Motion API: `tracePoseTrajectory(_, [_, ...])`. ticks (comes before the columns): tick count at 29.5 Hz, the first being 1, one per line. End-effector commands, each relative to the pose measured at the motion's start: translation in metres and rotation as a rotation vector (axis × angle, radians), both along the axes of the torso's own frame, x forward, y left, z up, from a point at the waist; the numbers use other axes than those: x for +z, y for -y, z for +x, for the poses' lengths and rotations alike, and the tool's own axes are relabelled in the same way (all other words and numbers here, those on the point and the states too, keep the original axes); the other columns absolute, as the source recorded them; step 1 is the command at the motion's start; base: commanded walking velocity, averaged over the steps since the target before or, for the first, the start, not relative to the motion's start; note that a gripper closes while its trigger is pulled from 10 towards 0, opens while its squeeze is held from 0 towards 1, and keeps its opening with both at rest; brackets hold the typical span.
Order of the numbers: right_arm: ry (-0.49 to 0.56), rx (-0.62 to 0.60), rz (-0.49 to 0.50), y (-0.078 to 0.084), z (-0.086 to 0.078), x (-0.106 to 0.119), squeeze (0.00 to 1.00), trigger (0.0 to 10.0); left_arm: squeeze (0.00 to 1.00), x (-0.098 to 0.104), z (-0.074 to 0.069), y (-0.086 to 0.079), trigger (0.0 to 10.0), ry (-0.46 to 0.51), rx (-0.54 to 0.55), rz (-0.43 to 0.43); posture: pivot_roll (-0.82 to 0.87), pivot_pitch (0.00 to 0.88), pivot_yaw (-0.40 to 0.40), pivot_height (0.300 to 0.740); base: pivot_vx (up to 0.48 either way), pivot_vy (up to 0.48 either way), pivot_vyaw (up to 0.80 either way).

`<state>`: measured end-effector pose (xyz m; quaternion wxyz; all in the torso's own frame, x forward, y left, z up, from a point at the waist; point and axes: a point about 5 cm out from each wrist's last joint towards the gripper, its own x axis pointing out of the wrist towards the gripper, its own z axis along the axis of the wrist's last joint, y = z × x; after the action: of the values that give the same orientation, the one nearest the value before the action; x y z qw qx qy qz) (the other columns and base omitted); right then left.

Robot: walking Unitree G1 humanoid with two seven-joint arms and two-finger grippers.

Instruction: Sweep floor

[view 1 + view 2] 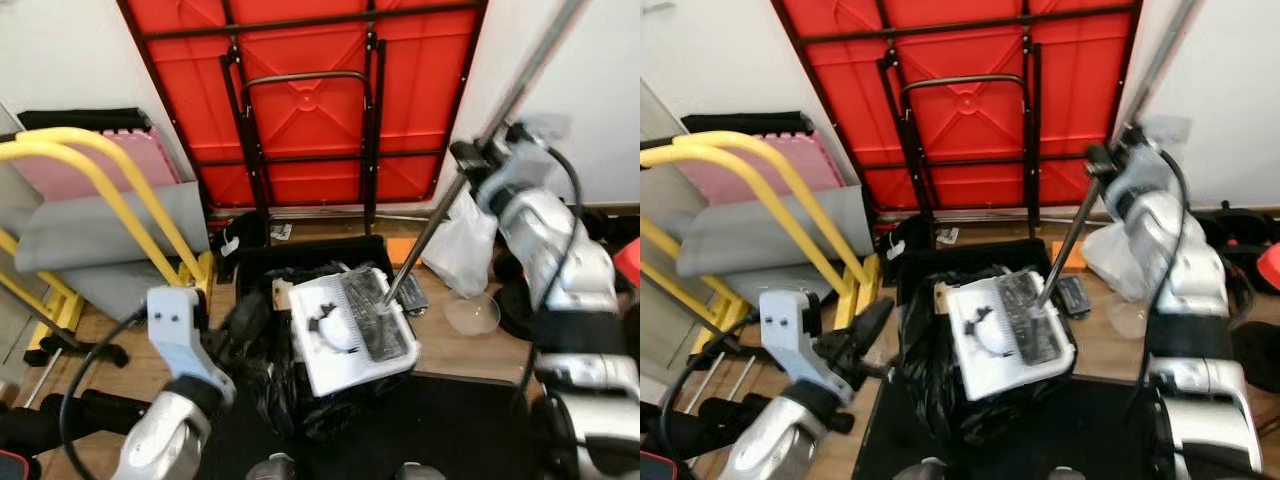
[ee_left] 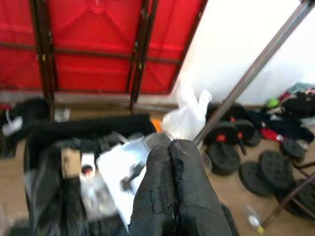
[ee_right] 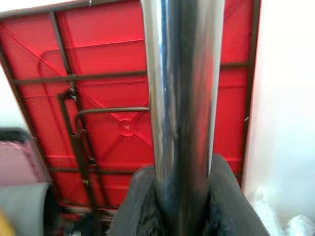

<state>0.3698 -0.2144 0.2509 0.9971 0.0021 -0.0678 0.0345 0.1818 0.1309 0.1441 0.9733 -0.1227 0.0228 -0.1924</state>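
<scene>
Item 1: my right gripper (image 3: 183,206), fingers (image 3: 229,196) clamped round long shiny metal broom handle (image 1: 470,165), up near the white wall.
Item 2: broom head, dark bristles (image 1: 371,318), lies on white plastic dustpan (image 1: 330,355); handle slants up to my right.
Item 3: dustpan sits atop black bin bag (image 1: 270,375) in black bin, w/ bits of debris on pan.
Item 4: my left gripper (image 2: 172,187), fingers pressed together, holding nothing, hovers well above bag level.
Item 5: red folded table (image 1: 305,95) leans on wall behind.
Item 6: yellow metal frame (image 1: 95,190), grey mat, my left side.
Item 7: white plastic bag (image 1: 462,250) on wood floor, my right.
</scene>
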Motion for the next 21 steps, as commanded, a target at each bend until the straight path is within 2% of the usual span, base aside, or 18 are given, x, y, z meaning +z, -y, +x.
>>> tracePoseTrajectory(1, [0.137,0.008,-0.062,-0.006,0.006,0.031,0.00,10.0,0.00,0.002,-0.009,0.006,10.0,-0.009,-0.062,0.010,-0.12,0.208,0.013,0.740,0.000,0.000,0.00])
tracePoseTrajectory(3, [0.137,0.008,-0.062,-0.006,0.006,0.031,0.00,10.0,0.00,0.002,-0.009,0.006,10.0,-0.009,-0.062,0.010,-0.12,0.208,0.013,0.740,0.000,0.000,0.00])
tracePoseTrajectory(4, [0.165,0.017,-0.093,-0.015,0.015,0.043,0.00,10.0,0.00,0.005,-0.017,0.008,10.0,-0.011,-0.083,0.027,-0.11,0.249,0.006,0.740,0.000,0.000,0.00])
tracePoseTrajectory(7, [0.165,0.017,-0.093,-0.015,0.015,0.043,0.00,10.0,0.00,0.005,-0.017,0.008,10.0,-0.011,-0.083,0.027,-0.11,0.249,0.006,0.740,0.000,0.000,0.00])
tracePoseTrajectory(8, [0.198,0.036,-0.135,-0.028,0.023,0.056,0.00,10.0,0.00,0.008,-0.024,0.012,10.0,-0.012,-0.107,0.045,-0.09,0.273,-0.001,0.740,0.000,0.000,0.00])
tracePoseTrajectory(10, [0.198,0.036,-0.135,-0.028,0.023,0.056,0.00,10.0,0.00,0.008,-0.024,0.012,10.0,-0.012,-0.107,0.045,-0.09,0.273,-0.001,0.740,0.000,0.000,0.00])
tracePoseTrajectory(11, [0.248,0.067,-0.203,-0.049,0.030,0.073,0.00,10.0,0.00,0.011,-0.031,0.014,10.0,-0.012,-0.125,0.053,-0.09,0.297,-0.008,0.740,0.000,0.000,0.00])
tracePoseTrajectory(13, [0.248,0.067,-0.203,-0.049,0.030,0.073,0.00,10.0,0.00,0.011,-0.031,0.014,10.0,-0.012,-0.125,0.053,-0.09,0.297,-0.008,0.740,0.000,0.000,0.00])
tracePoseTrajectory(14, [0.293,0.100,-0.243,-0.067,0.033,0.087,0.00,10.0,0.00,0.013,-0.037,0.016,10.0,-0.015,-0.136,0.056,-0.08,0.309,-0.012,0.740,0.000,0.000,0.00])
tracePoseTrajectory(15, [0.293,0.100,-0.243,-0.067,0.033,0.087,0.00,10.0,0.00,0.013,-0.037,0.016,10.0,-0.015,-0.136,0.056,-0.08,0.309,-0.012,0.740,0.000,0.000,0.00])
tracePoseTrajectory(16, [0.331,0.135,-0.272,-0.086,0.034,0.097,0.00,10.0,0.00,0.015,-0.040,0.017,10.0,-0.015,-0.141,0.056,-0.08,0.315,-0.016,0.740,0.000,0.000,0.00])
tracePoseTrajectory(17, [0.331,0.135,-0.272,-0.086,0.034,0.097,0.00,10.0,0.00,0.015,-0.040,0.017,10.0,-0.015,-0.141,0.056,-0.08,0.315,-0.016,0.740,0.000,0.000,0.00])
tracePoseTrajectory(18, [0.371,0.174,-0.300,-0.108,0.033,0.106,0.00,10.0,0.00,0.017,-0.041,0.018,10.0,-0.014,-0.143,0.055,-0.07,0.326,-0.023,0.740,0.000,0.000,0.00])
tracePoseTrajectory(20, [0.371,0.174,-0.300,-0.108,0.033,0.106,0.00,10.0,0.00,0.017,-0.041,0.018,10.0,-0.014,-0.143,0.055,-0.07,0.326,-0.023,0.740,0.000,0.000,0.00])
tracePoseTrajectory(21, [0.420,0.207,-0.357,-0.127,0.031,0.113,0.00,10.0,0.00,0.018,-0.043,0.020,10.0,-0.016,-0.145,0.057,-0.07,0.331,-0.026,0.740,0.000,0.000,0.00])
